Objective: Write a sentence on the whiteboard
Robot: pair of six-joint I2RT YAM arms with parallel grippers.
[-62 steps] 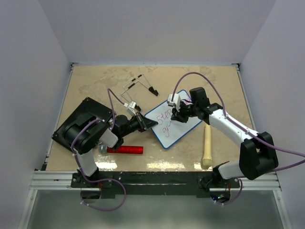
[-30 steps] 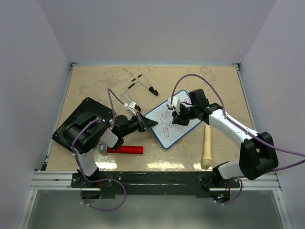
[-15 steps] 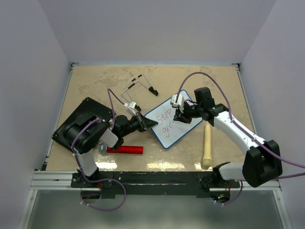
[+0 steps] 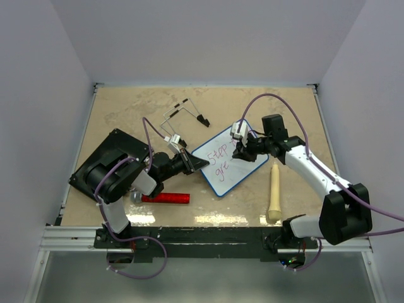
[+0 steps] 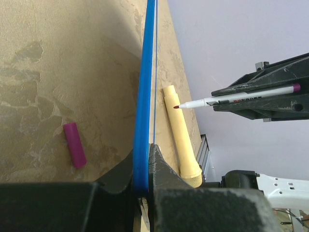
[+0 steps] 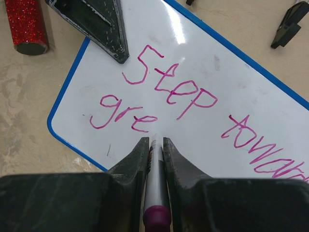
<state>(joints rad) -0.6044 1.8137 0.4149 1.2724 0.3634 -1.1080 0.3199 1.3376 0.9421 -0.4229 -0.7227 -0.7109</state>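
Lighting is bright, even and overhead, shadows soft; a glare streak crosses the whiteboard (image 6: 203,63) in the right wrist view, reflections band the near edge of the table (image 4: 208,219), and both wrist views' closest foreground is dark and blurred.

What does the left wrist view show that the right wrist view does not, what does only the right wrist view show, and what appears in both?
Only the left wrist view: the whiteboard seen edge-on, the marker from the side with its tip seemingly off the board's face, a purple cap and a cream stick on the table.
Only the right wrist view: the sentence, reading "Step towar" and "gre", and a red glitter tube.
Both: the whiteboard, the marker held in the shut right pincer, and the left pincer clamping the board's rim.
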